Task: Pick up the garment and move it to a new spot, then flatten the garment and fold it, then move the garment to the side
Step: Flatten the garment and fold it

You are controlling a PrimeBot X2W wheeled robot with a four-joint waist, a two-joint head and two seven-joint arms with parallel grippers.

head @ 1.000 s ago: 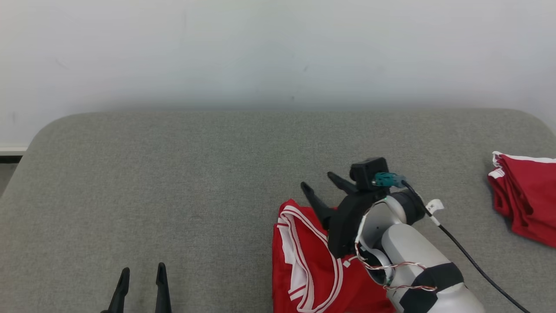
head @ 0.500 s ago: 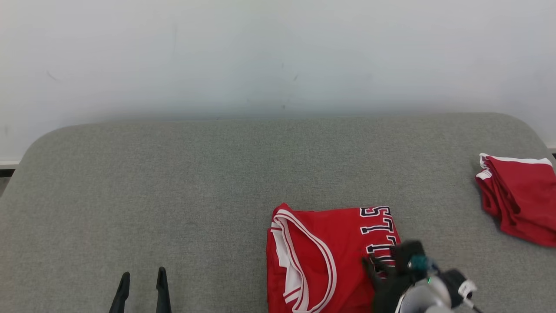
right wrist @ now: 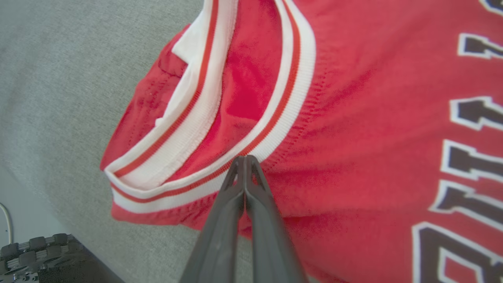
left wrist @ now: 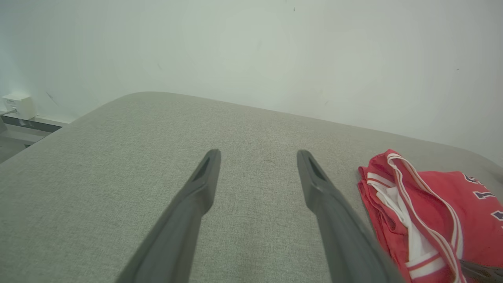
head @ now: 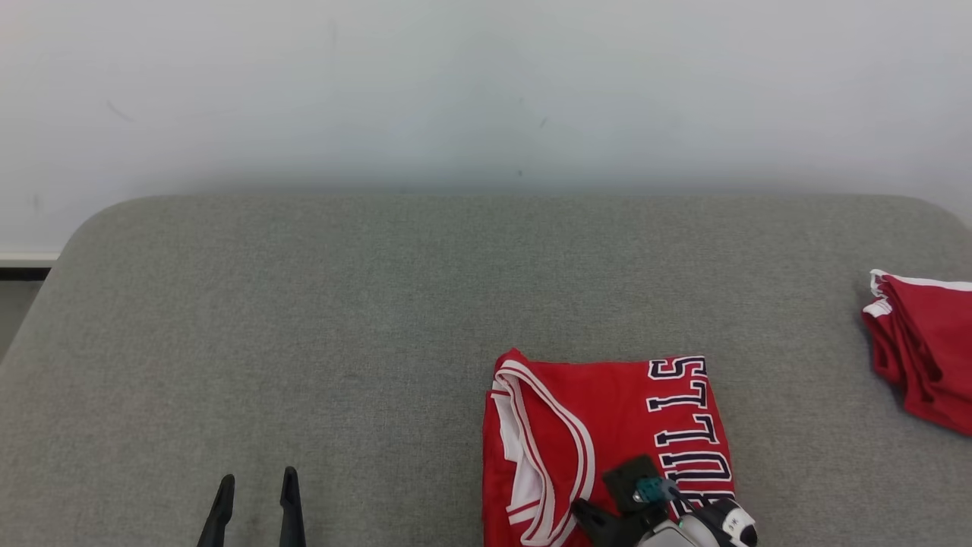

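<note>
The garment (head: 607, 425) is a red jersey with white trim and dark lettering, lying folded on the grey padded table (head: 342, 304) near its front edge. My right gripper (head: 585, 513) sits low over the jersey's front part. In the right wrist view the right gripper (right wrist: 244, 158) is shut, its tips pressed together just above the white neck trim of the garment (right wrist: 353, 118), with no cloth between them. My left gripper (head: 254, 486) stands open over bare table at the lower left. The left gripper (left wrist: 257, 157) has the garment (left wrist: 432, 204) to its right.
A second red garment (head: 919, 349) lies bunched at the table's right edge. A pale wall rises behind the table. The table's near edge and a dark treaded part (right wrist: 39, 251) below it show in the right wrist view.
My right arm has drawn back toward the view's bottom edge, uncovering the jersey's lettering, and its fingers have closed. The left gripper has stayed put. The head view has shifted slightly.
</note>
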